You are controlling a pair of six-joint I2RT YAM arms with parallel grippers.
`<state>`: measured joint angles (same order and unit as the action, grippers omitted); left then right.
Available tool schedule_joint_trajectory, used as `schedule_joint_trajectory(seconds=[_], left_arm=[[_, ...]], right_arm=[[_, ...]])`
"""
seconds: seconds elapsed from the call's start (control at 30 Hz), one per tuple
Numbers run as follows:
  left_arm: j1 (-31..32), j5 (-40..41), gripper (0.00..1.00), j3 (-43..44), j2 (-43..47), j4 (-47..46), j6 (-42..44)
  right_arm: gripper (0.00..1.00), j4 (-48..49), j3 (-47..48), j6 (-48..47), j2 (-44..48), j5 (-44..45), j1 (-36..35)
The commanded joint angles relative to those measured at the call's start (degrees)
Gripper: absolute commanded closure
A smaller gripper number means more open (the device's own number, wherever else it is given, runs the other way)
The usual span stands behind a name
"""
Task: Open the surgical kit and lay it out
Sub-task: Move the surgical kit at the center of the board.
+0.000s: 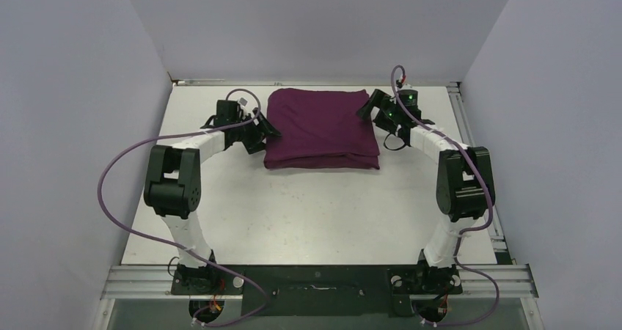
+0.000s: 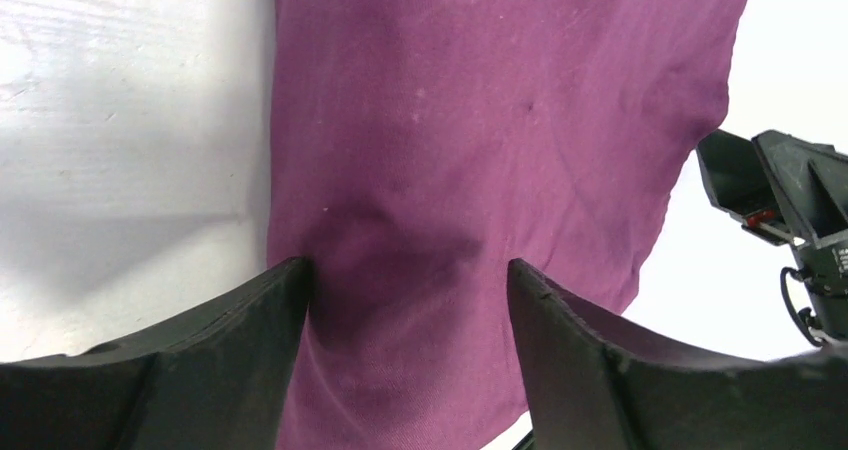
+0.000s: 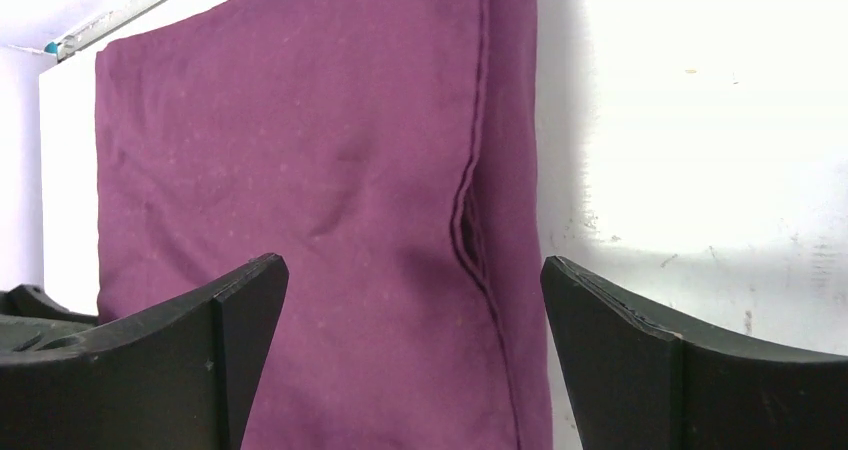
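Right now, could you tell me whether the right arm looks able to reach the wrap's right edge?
Probably yes: the open right pincer straddles that edge of the wrap, and nothing visible lies between them.

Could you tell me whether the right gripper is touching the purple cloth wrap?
Cannot tell. The right wrist view shows the right gripper open astride the edge of the cloth wrap, but neither contact nor gap.

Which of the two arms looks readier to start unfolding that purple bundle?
Probably left: the left gripper sits low on the purple cloth wrap, with fabric puckering between its open jaws. The right gripper hangs open over the wrap's right edge, seemingly above it.
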<state>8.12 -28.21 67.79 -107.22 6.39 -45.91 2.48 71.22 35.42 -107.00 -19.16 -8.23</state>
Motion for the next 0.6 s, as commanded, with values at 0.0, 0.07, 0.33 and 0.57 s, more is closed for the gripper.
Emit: schedule_joint_trajectory(seconds=[0.0,0.07,0.33,0.57], left_arm=[[2.46,-3.58,0.36,5.29,-3.15,-3.22,-0.37],[3.18,-3.69,0.40,6.22,-4.23,-3.33,-0.67],[4.75,-3.02,0.45,7.37,-6.31,-4.27,-1.84],[4.20,3.34,0.38,17.58,-5.85,8.57,11.63]], right_arm=[[0.07,-0.17,-2.78,-0.22,2.94,-0.49,0.32],[0.12,-0.09,-3.75,-0.45,2.38,-1.38,0.28],[0.27,-1.61,-3.22,-2.72,-0.60,-0.06,0.91],[0.31,-3.67,-2.46,0.19,1.45,2.75,1.21]])
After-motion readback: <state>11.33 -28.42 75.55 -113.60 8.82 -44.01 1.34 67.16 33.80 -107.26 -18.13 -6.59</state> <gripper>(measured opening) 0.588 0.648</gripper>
